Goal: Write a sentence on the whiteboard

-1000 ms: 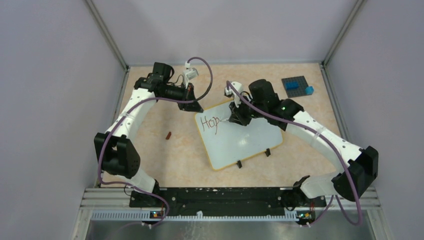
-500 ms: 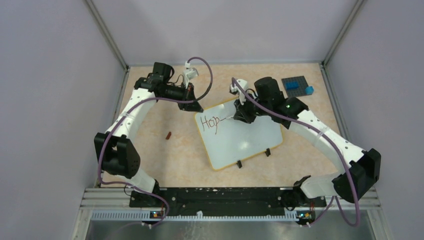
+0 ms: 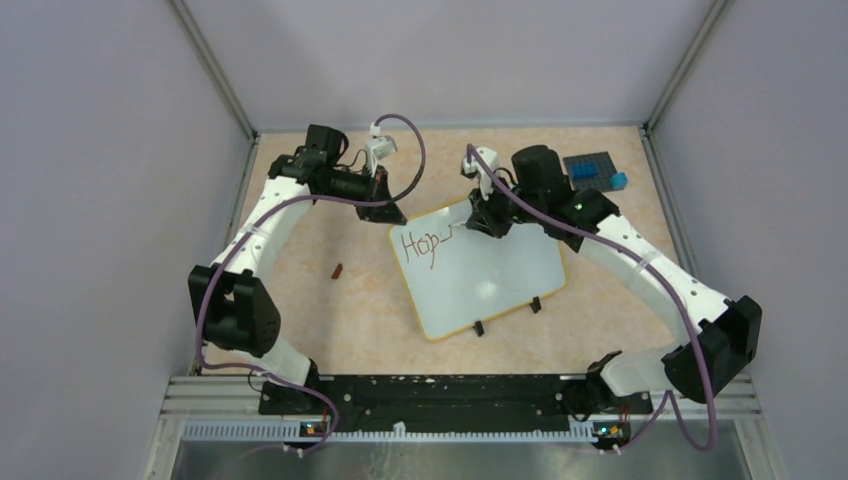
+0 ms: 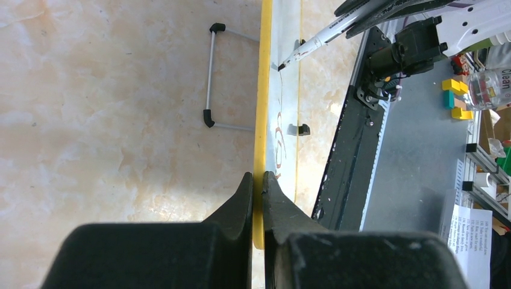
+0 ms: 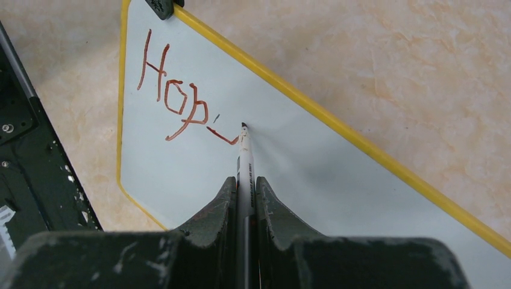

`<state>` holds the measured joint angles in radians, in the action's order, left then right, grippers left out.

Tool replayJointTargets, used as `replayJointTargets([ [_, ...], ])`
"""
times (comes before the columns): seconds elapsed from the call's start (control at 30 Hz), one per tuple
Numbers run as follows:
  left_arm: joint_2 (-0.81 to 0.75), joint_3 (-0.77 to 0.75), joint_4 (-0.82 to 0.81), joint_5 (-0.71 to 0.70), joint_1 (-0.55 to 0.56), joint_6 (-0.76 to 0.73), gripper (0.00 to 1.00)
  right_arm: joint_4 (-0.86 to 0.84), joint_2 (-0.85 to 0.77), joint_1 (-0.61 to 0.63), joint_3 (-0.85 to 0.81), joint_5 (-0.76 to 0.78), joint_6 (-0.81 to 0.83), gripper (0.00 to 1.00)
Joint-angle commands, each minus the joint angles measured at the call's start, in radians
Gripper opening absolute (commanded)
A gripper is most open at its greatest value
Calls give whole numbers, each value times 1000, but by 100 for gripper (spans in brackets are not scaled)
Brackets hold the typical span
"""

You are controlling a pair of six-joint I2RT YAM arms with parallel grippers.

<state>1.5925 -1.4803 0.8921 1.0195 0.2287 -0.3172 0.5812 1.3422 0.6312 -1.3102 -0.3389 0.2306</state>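
Shifted rightward since a second ago, the right gripper (image 5: 246, 183), jaws closed on a marker (image 5: 244, 150), sets its tip on the whiteboard (image 3: 490, 280) just after "Hop", the sentence (image 5: 175, 99) so far. The whiteboard stands tilted on the bench (image 3: 340, 310); the left gripper (image 4: 257, 180), jaws closed, clamps its yellow rim.

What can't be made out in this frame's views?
Right wrist view: most of the marker is buried between the jaws, and the frame edge cuts off the whiteboard.
Top view: most of the marker is hidden under the right gripper, and the reddish bit is too small to identify.
Left wrist view: the sentence is seen edge-on, so it is unreadable.
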Motion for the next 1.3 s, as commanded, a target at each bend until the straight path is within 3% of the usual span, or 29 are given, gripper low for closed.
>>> replayJointTargets([
  [0.0, 1, 22, 48, -2, 31, -2, 0, -46, 21, 16, -29, 6, -12, 0],
  [0.47, -5, 32, 46, -6, 31, -3, 0, -51, 14, 69, 35, 24, -13, 0],
  [1.27, -5, 28, 46, -10, 31, 0, 0, 5, -61, 21, 82, 72, 38, 0],
])
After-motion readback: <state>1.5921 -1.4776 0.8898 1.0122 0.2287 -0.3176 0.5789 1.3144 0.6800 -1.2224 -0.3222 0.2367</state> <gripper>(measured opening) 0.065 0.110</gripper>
